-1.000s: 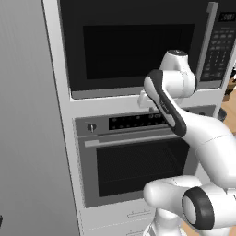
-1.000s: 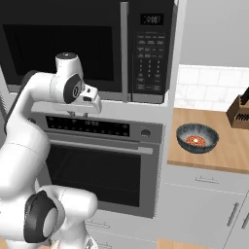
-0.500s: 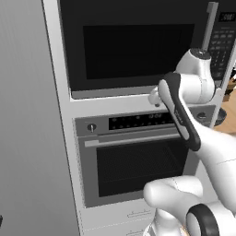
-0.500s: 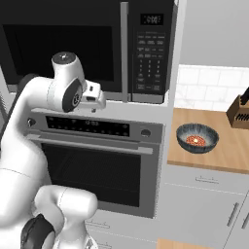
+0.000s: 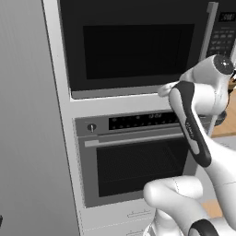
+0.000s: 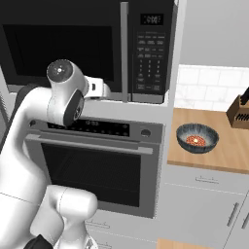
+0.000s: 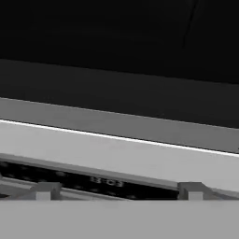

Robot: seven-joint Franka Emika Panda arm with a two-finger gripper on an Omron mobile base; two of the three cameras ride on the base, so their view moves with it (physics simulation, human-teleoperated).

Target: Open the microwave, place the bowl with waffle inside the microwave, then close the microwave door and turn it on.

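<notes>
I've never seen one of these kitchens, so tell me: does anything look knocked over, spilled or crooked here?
Nothing stands out. The microwave door is shut and sits square, the bowl with waffle stands upright on the wooden counter with its food inside, and the oven below is closed.

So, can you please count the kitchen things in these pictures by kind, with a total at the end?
Built-in appliances: 2, the microwave and the oven.
Bowls: 1, the bowl with waffle on the wooden counter.
Knife blocks: 1, the knife block at the right edge.
Total: 4 things.
</notes>
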